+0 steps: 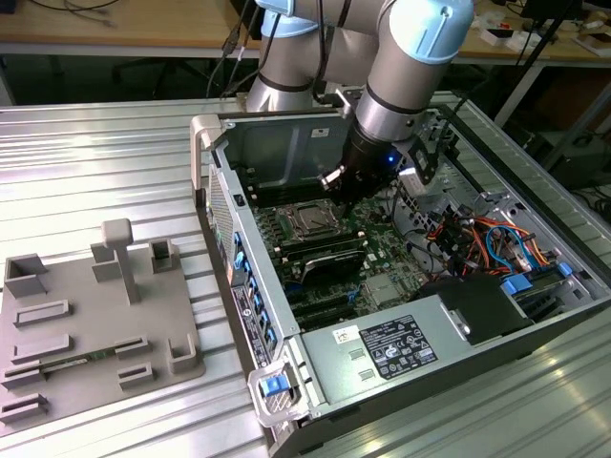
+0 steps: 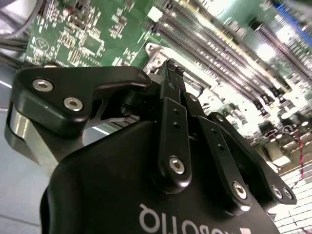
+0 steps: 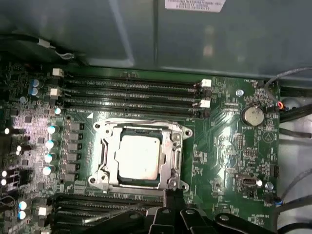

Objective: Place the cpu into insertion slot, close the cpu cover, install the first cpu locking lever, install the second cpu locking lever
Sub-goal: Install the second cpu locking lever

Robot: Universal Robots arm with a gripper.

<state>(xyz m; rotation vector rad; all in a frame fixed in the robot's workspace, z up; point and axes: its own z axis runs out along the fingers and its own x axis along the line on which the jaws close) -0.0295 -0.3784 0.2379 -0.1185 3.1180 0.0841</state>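
Inside our opened computer case (image 1: 315, 377), we hover the gripper (image 3: 173, 197) (fingers pressed together, pinching nothing) beside the cpu cover (image 3: 175, 151), already lowered over the seated cpu (image 3: 140, 156).

the gripper (image 3: 168, 207) is cut off by the first wrist view's edge, hiding its fingertips.

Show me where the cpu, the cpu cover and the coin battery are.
cpu (image 3: 140, 156), first wrist view: middle of its silvery top.
cpu cover (image 3: 172, 146), first wrist view: the frame's side bar beside the chip.
coin battery (image 3: 253, 115), first wrist view: centre of the round silver cell on the green board.
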